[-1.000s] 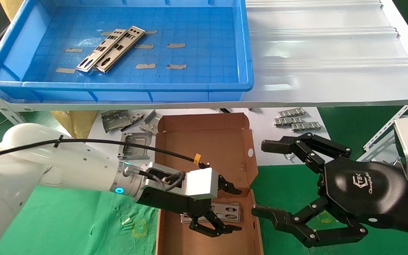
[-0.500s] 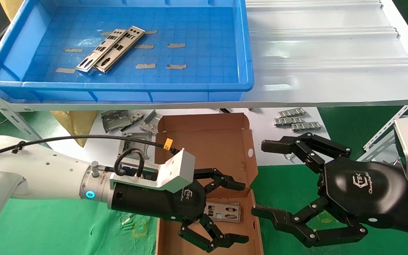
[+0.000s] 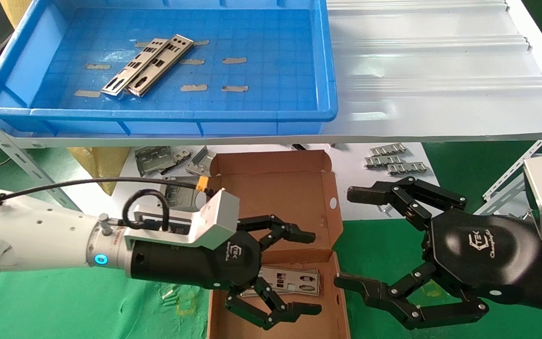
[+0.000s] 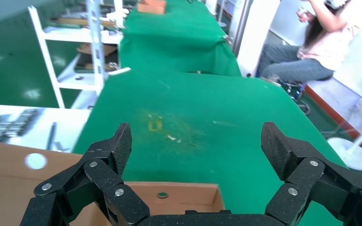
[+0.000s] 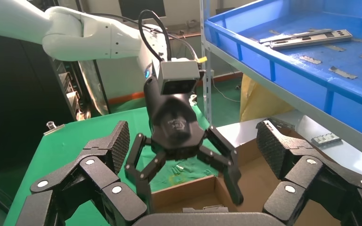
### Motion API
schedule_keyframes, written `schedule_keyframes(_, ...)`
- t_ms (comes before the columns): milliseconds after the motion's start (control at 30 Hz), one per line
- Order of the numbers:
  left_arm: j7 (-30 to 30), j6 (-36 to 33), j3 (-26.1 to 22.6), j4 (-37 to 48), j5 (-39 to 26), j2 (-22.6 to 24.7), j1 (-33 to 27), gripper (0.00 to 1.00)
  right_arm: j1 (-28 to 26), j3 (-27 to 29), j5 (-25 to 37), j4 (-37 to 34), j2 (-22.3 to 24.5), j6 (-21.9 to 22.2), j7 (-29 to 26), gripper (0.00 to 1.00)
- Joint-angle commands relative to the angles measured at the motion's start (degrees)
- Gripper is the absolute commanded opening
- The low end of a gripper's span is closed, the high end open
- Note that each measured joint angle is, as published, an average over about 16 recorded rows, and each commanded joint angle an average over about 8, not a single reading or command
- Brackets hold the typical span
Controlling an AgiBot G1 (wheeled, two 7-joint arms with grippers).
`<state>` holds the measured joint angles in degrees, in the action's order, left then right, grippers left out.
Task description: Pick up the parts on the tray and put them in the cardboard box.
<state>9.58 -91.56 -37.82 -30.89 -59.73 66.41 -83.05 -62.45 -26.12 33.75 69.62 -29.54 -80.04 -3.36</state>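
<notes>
Now I am holding my left gripper (image 3: 306, 272) spread and empty over the brown cardboard box (image 3: 275, 197), while two long silvery punched metal plates (image 3: 147, 66) are lying diagonally up-left in the blue plastic tray (image 3: 158, 115), nearer this arm than the idle, spread right gripper (image 3: 353, 238).

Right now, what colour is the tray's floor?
Bright blue with a grid pattern and tan tape strips; the tray shows best in the head view.

- Bright, even light from overhead fills all three views.
- Glare whitens the white corrugated sheet (image 3: 440, 70) and streaks the floor of the tray (image 3: 271, 70).
- Soft, faint shadows lie inside the cardboard box (image 3: 275, 197).
- The head view is sharp throughout.
- In the left wrist view the background is washed out and slightly soft.
- The right wrist view's far corner is dim.
</notes>
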Motion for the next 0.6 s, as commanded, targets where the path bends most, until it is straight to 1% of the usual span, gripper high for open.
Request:
schedule_keyframes(33,-0.8,0.2,0.8,-1.6,0.7,-1.2,0.8,1.0,0.0,0.0,0.0,0.0,0.0,0.0,0.0,1.0)
schedule_keyframes(600,-7.7,2.2,8.3,-16.2,6.8,-11.9,8.2,1.0,0.0,0.0,0.0,0.0,0.0,0.0,0.0,1.0)
